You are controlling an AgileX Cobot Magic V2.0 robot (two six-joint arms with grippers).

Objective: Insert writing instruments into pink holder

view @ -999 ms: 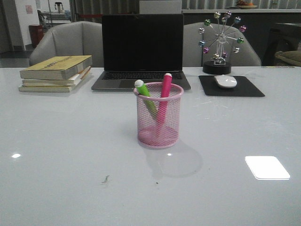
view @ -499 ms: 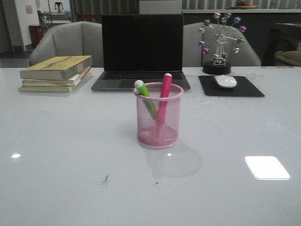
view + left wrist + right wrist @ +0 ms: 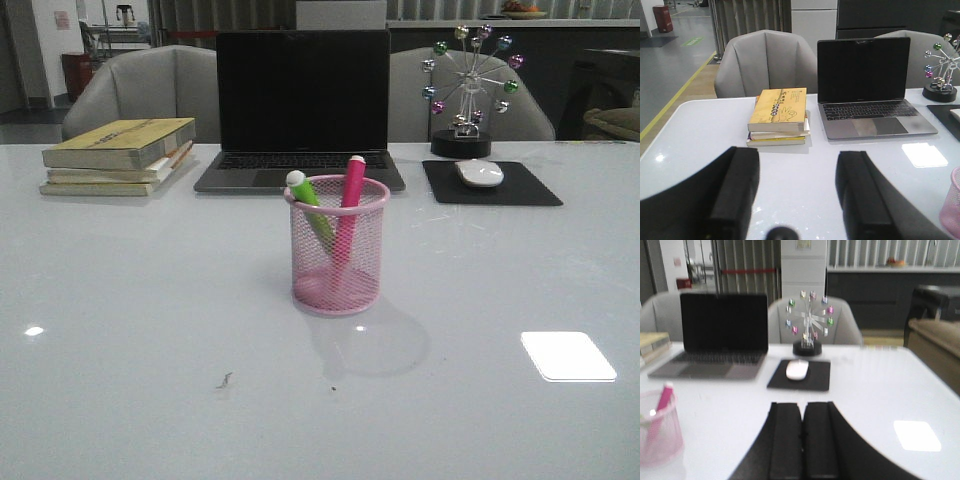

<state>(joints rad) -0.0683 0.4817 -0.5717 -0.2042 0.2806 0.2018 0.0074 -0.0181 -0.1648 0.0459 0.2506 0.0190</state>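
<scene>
The pink holder (image 3: pixel 337 250) stands upright in the middle of the table. Inside it lean two writing instruments: a green marker (image 3: pixel 308 202) with a whitish cap and a magenta marker (image 3: pixel 349 200), both poking above the rim. Neither gripper shows in the front view. My left gripper (image 3: pixel 799 167) is open over bare table, with nothing between its fingers; an edge of the holder (image 3: pixel 951 202) shows at the frame's side. My right gripper (image 3: pixel 801 412) is shut and holds nothing; the holder (image 3: pixel 659 432) with the magenta marker (image 3: pixel 662 399) sits off to its side.
Behind the holder are a laptop (image 3: pixel 302 110), a stack of books (image 3: pixel 120 155) at the back left, and a mouse (image 3: pixel 480 172) on a black pad (image 3: pixel 492 184) at the back right. A ferris-wheel ornament (image 3: pixel 468 90) stands behind the pad. Chairs line the table's far edge.
</scene>
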